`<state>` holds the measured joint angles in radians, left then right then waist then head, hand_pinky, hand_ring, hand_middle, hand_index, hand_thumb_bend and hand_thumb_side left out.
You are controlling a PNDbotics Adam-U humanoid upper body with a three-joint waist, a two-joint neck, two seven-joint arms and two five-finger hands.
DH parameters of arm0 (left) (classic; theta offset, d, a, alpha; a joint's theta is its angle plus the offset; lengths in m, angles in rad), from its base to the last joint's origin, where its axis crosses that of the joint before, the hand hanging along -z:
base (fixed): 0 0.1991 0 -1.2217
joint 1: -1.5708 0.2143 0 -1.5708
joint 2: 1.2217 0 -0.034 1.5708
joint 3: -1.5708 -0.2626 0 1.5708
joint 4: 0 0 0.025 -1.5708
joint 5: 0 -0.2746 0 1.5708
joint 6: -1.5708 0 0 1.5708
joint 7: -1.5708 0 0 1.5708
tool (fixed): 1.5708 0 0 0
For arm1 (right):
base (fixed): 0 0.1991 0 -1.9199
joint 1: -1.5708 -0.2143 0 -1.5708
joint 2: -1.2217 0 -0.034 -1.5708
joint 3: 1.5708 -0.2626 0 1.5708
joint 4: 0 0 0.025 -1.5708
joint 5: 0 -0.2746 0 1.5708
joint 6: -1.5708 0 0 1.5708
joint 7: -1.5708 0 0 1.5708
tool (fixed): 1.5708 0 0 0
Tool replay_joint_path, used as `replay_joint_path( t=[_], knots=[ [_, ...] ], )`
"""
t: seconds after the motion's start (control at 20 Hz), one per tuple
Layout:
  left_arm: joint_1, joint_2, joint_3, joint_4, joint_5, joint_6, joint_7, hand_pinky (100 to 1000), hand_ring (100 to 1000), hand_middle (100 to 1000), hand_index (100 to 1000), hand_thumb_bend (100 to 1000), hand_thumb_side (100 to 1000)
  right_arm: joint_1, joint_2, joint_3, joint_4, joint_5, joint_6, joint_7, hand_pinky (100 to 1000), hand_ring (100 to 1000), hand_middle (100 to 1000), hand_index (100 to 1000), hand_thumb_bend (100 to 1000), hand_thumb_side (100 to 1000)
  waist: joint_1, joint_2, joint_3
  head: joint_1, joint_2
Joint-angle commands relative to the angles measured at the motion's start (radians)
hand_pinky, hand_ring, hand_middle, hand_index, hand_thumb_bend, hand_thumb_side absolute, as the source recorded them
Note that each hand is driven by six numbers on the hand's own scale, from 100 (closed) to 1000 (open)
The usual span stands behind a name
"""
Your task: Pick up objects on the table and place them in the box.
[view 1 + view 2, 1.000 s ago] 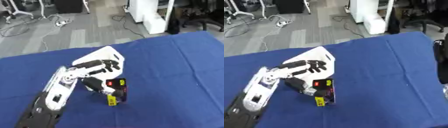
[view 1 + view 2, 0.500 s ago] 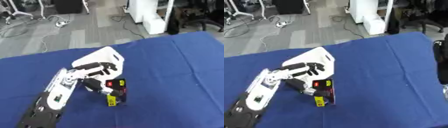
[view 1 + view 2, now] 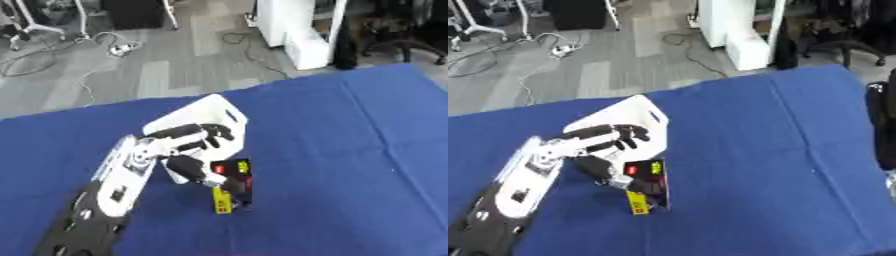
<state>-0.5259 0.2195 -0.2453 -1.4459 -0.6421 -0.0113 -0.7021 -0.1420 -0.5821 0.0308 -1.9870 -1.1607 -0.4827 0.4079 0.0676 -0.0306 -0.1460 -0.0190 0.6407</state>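
Our left hand, left of the middle of the frame, has its fingers stretched over the white box and its thumb at a black packet with a yellow end. The packet stands on the blue table, just beside the white box.

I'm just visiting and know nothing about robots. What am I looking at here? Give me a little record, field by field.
Surface: table with blue cloth
Container: white box, tilted on the cloth
Object: black package with red and yellow labels, standing just in front of the box
Active hand: left hand, fingers over the box, thumb at the package
Other hand: right hand not seen; only a dark arm part at the right edge of the right eye view
Progress: package not yet in the box
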Motion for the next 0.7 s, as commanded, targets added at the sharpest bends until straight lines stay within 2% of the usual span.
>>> replay_joint_path(
  t=[0.05, 0.7],
  knots=[
    [-0.025, 0.007, 0.001, -0.001, -0.003, -0.010, 0.003, 816, 862, 1000, 945, 712, 657, -0.018, -0.025, -0.006, -0.013, -0.003, 0.003, -0.001, 167, 285, 247, 378, 100, 1000, -0.004, -0.008, -0.001, -0.006, -0.013],
    [-0.017, -0.008, -0.007, 0.029, 0.009, -0.028, 0.007, 797, 853, 1000, 944, 706, 654, -0.023, -0.026, -0.006, -0.013, -0.007, 0.004, 0.000, 167, 285, 247, 378, 100, 1000, -0.004, -0.007, -0.005, -0.009, -0.012]
  ],
)
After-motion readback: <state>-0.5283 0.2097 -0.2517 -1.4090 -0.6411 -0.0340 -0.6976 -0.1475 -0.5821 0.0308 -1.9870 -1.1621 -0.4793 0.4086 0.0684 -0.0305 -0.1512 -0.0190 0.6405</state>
